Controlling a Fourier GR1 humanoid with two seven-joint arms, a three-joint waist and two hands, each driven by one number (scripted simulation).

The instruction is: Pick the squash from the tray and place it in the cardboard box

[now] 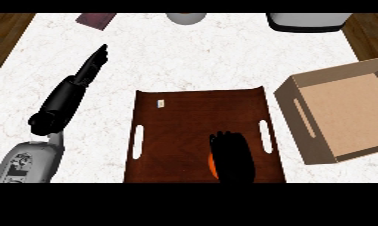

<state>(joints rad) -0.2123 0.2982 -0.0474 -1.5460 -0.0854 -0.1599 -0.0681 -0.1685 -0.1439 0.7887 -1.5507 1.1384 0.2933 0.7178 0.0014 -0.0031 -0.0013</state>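
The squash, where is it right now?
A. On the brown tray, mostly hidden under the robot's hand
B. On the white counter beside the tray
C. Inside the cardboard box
A: a sliver of the orange squash peeks out beside the right hand, which covers it on the tray. The cardboard box shows only its bare bottom.
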